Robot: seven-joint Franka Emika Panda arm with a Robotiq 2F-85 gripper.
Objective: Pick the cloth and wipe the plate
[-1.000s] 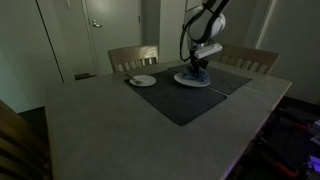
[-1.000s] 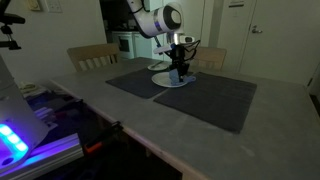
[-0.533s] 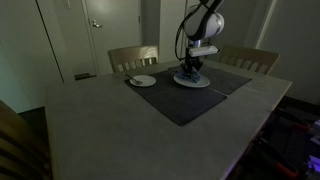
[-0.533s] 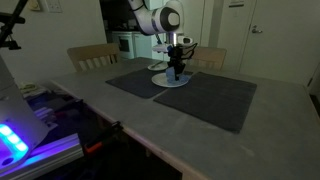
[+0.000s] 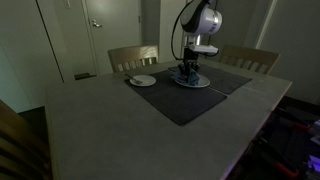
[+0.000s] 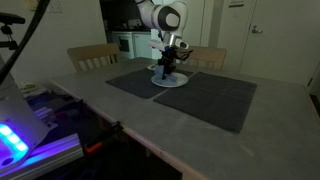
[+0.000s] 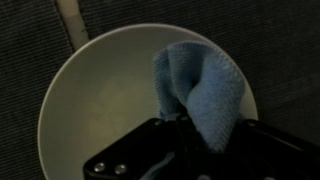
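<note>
A white plate (image 7: pixel 100 100) lies on a dark placemat (image 7: pixel 30 60). A light blue cloth (image 7: pixel 200 90) is bunched on the plate's right half, pressed under my gripper (image 7: pixel 190 135), which is shut on the cloth. In both exterior views my gripper (image 5: pixel 190 70) (image 6: pixel 165 70) stands straight down on the plate (image 5: pixel 193 81) (image 6: pixel 170 82) at the far side of the table. The fingertips are hidden by the cloth and the gripper body.
A second small plate (image 5: pixel 142 80) lies on the same dark mat to the side. Wooden chairs (image 5: pixel 133 57) (image 6: pixel 92 56) stand behind the table. A second dark placemat (image 6: pixel 210 98) covers the table's middle. A lit device (image 6: pixel 20 135) glows near the table edge.
My gripper has slid with the cloth across the plate, moving leftward in both exterior views over the last second.
</note>
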